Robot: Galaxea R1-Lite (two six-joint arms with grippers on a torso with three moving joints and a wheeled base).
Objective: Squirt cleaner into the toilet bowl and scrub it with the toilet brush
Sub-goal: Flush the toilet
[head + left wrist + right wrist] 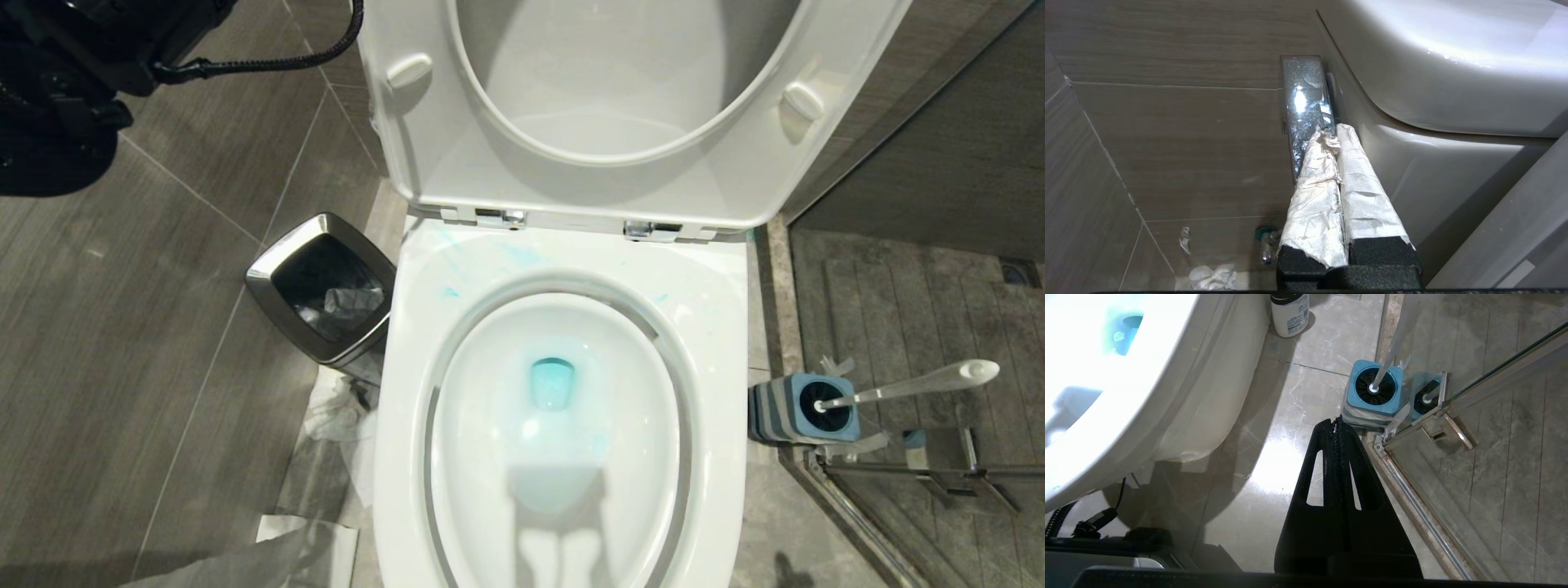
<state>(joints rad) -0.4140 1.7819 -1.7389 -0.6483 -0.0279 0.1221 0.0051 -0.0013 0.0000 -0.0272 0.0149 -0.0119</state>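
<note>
Head view: the glossy white ceramic toilet bowl (563, 392) stands open, turquoise-blue cleaner (552, 382) tinting its basin; the slim white-handled toilet brush (906, 385) sits in its square blue holder (804, 408) just right of it.

Left wrist view: the tape-wrapped left pincer (1331, 132) is closed, empty, at a chrome plate (1306, 106) beside the porcelain.

Right wrist view: the black right pincer (1336, 424) is closed, empty, near the holder.

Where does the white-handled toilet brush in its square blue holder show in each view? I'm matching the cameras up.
Head view: the white-handled toilet brush stands in its square blue holder at the right, on the floor beside the toilet.
Left wrist view: not in it.
Right wrist view: upper middle, just beyond the shut right gripper.
Shared landmark: the glossy white toilet bowl.
</note>
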